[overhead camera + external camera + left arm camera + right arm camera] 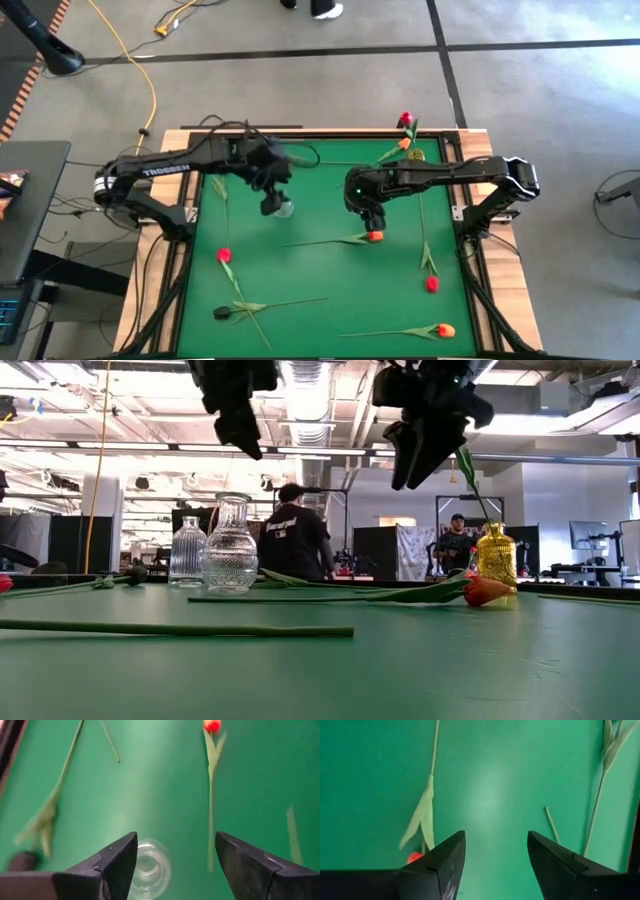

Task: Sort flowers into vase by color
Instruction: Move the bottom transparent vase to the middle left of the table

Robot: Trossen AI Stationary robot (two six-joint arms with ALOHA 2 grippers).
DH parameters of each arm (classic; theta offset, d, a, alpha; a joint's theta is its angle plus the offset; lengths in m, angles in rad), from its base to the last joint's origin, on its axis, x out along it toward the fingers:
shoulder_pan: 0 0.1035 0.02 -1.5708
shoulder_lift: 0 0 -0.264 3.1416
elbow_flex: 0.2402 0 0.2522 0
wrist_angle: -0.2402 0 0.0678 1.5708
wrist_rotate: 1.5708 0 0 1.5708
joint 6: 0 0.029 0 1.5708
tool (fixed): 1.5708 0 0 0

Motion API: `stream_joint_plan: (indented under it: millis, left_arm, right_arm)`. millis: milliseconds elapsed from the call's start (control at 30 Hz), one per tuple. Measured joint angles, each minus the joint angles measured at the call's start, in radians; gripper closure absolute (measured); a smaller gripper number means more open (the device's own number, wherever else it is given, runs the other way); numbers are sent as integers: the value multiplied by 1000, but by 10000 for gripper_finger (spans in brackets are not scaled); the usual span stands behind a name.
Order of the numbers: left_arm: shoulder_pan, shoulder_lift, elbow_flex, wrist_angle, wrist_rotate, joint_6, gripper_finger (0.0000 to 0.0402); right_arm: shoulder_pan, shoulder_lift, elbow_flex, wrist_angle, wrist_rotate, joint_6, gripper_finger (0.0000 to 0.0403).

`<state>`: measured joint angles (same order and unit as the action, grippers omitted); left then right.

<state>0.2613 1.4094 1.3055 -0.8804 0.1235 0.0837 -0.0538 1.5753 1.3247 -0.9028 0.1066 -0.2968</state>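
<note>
Tulips lie flat on the green mat: an orange one point(375, 236), two red ones point(224, 255) point(431, 284), a dark one point(222, 312) and another orange one point(445, 329). A clear glass vase point(284, 208) stands mid-table. My left gripper point(272, 198) hangs open just above it, and the vase mouth point(150, 867) shows below and between its fingers. My right gripper point(368, 218) hovers open above the orange tulip, whose head point(412, 856) peeks out beside one finger. A yellow vase point(415, 155) at the far right holds a red tulip point(405, 120).
A second clear vase point(188, 550) stands to the left of the first point(231, 547). A long stem point(175, 628) lies across the near part of the mat. A wooden rim point(172, 250) frames the table. People stand in the room beyond.
</note>
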Motion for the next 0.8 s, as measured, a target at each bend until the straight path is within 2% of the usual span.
stream_joint_plan:
  millis: [133, 233, 467, 667, 800]
  left_arm:
    - [-34, 0, -27, -8, -86, 160, 147]
    - [-38, 0, -47, -3, -82, 212, 143]
    - [-19, 2, -53, -3, -53, 227, 105]
    - [-6, 88, -53, -8, -39, 228, 70]
    - [-6, 149, -54, -11, -52, 226, 64]
  right_arm:
    - [18, 0, 0, -1, -2, 72, 163]
    - [37, 0, 0, -1, -2, 99, 163]
    - [60, 0, 0, 9, -2, 133, 163]
    - [58, 0, 0, 21, -2, 133, 163]
    - [58, 0, 0, 20, -2, 133, 163]
